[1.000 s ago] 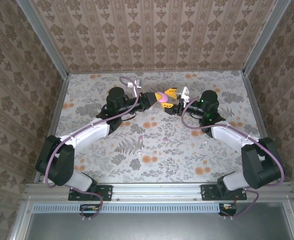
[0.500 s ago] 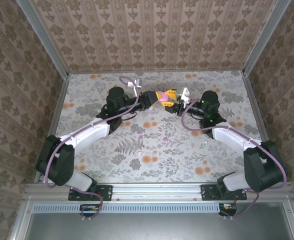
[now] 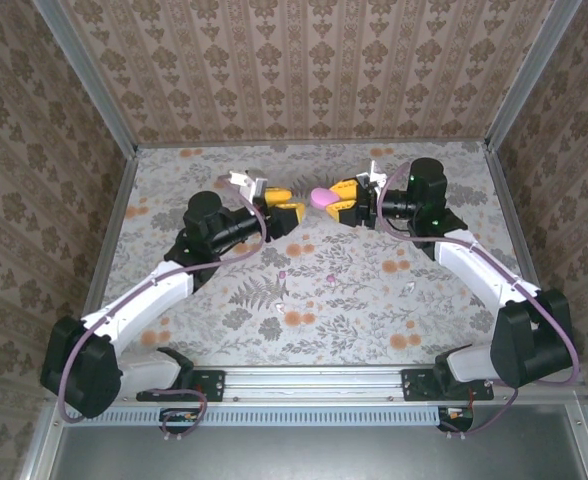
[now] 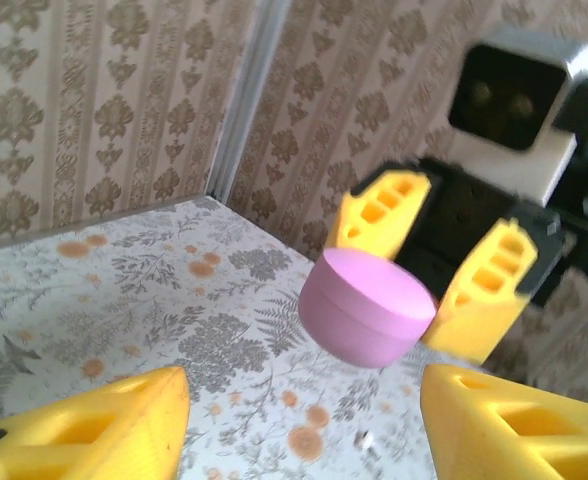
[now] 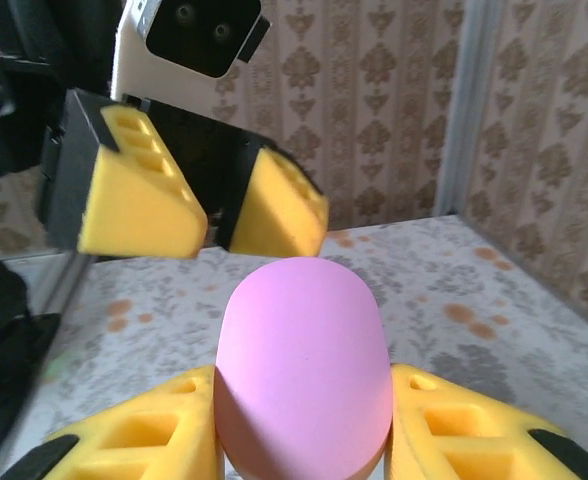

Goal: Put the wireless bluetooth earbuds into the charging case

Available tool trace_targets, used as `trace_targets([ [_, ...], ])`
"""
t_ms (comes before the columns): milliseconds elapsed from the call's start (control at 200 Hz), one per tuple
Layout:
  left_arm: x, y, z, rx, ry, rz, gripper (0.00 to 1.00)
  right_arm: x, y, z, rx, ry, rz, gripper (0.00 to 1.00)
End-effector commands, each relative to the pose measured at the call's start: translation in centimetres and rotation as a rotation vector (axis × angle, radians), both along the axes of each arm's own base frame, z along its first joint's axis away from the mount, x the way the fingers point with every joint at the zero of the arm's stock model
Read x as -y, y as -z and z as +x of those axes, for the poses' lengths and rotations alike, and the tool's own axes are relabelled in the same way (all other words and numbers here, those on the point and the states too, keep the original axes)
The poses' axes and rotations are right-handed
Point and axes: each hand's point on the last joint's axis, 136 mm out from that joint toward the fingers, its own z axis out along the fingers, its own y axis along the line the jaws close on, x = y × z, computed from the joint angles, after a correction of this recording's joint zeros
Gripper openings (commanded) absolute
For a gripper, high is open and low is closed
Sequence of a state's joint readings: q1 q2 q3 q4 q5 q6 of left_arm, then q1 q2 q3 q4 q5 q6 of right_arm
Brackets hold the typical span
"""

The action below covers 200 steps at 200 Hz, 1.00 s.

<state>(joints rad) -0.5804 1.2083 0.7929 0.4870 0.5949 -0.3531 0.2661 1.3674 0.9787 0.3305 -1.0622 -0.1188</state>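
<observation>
Snugly, right claw [image 3: 338, 201] pinches smooth pink oval case [image 3: 322, 197].

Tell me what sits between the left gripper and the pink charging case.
Nothing: the top external view shows a bare gap between the open left gripper and the pink charging case, which the right gripper holds.

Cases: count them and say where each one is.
1. The case is clamped in the right gripper, held off the table at its far middle. More may be hidden.
</observation>
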Motion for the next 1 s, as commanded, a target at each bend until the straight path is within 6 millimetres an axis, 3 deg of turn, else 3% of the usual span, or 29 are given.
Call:
trace_targets([
  [0, 0.5, -0.2, -2.4, 0.220, 0.156, 0.055, 0.63, -0.3, -1.3, -2.1, -0.043, -0.119, 0.016, 0.38],
  [95, 1.4, -0.4, -3.4, 0.214, 0.269, 0.043, 0.63, -0.3, -1.8, -2.5, -0.041, -0.143, 0.021, 0.38],
  [330, 2.1, -1.1, -4.1, 0.226, 0.350, 0.014, 0.66, -0.4, -2.2, -2.7, -0.039, -0.153, 0.022, 0.38],
  [995, 3.6, -1.6, -3.3, 0.187, 0.365, 0.002, 0.62, -1.0, -2.0, -2.6, -0.037, -0.177, 0.017, 0.38],
])
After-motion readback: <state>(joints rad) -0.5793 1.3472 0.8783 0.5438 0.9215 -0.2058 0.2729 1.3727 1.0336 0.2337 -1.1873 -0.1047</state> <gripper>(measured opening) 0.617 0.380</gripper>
